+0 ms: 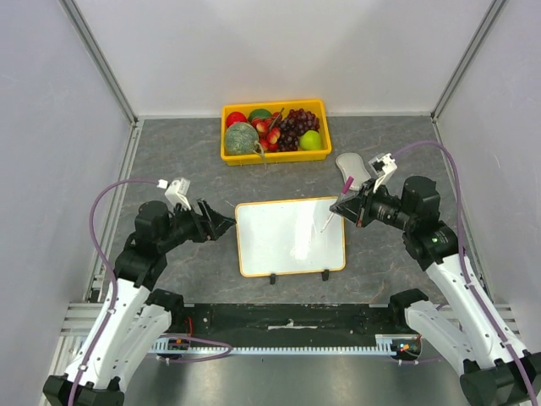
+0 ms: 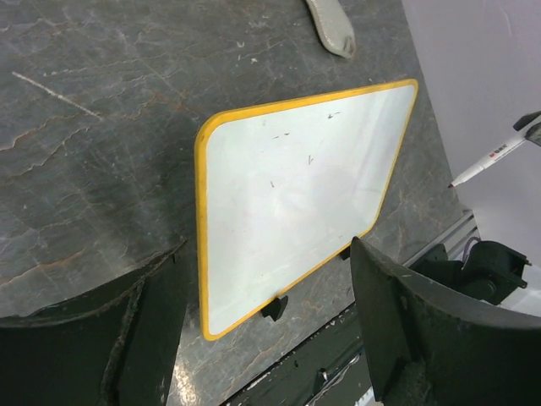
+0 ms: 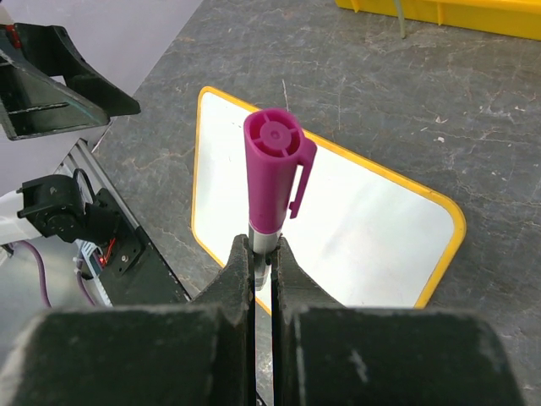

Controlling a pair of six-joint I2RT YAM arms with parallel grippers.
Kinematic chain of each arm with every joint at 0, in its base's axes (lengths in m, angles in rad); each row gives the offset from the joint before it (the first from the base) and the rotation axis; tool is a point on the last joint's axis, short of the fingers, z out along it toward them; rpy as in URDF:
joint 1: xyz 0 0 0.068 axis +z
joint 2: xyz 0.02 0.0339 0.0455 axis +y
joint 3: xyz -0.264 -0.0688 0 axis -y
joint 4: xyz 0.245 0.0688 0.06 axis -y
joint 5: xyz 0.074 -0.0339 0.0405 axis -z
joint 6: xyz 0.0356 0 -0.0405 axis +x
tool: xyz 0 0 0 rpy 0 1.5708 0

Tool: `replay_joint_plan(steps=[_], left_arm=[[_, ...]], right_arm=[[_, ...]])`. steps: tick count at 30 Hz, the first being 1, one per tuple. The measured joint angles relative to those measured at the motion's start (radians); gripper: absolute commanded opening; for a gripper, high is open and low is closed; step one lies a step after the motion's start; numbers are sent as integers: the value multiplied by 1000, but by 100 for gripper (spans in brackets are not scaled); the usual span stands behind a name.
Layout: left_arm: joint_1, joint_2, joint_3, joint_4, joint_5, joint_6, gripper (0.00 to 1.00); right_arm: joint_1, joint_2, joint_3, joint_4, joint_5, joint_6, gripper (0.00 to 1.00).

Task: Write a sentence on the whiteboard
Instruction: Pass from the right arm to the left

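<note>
**Marker poised, board not yet written on**

The whiteboard (image 1: 290,237) lay flat on the desk (image 1: 169,152) between the two arms, nearer than the yellow fruit tray (image 1: 279,157). Its long axis ran left to right, slightly skewed. Apart from a few faint specks its face was bare. No word of the sentence was on it, so I judged the writing step to be only at its approach.

The right jaws were closed tight on the marker (image 1: 336,207), gripping the barrel just below the magenta cap (image 3: 275,169) posted on its back end. The marker's long axis sloped from the cap, up and to the right, down to the tip at lower left. It pointed at the right-hand part of the board. In the left wrist view the tip (image 2: 450,184) hung in the air, apparently clear of the surface.

The left jaws stood wide open and held nothing. They sat just beside the board's left edge without touching it.

The next move would probably call for carrying the tip over to the board's upper left, then lowering it until it just pressed. The left jaws might need to steady the rim, since a loose board could slide under the strokes.
</note>
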Motion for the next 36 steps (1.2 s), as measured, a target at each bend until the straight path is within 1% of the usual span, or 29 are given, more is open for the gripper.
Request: replay_joint_plan(steps=[2,4,8,15,19,23,25,29,36], left_arm=[[0,-6,-16,-6,-13,0,87],[0,-16,-33,-8,-25,0,89],[0,-27,-67,0,-32,0,89],[0,12,-87,39,-32,0,89],[0,23,-88,56,-32,2,90],[0,20,-88,61,-32,9,91],[0,12,-89,63,-32,11,94],[0,-5,-94,70,-32,13,95],[0,-8,-100,74,-32,12,97]], right_arm=[[0,3,-13,14,-11,0,0],[0,7,-26,34,-19,3,0],[0,10,-48,70,-29,13,0],[13,28,-57,126,-25,30,0],[51,52,-57,145,0,39,0],[119,68,-58,156,42,45,0],[148,72,-57,161,60,47,0],[200,76,-58,168,102,54,0],[212,79,-58,171,136,64,0]])
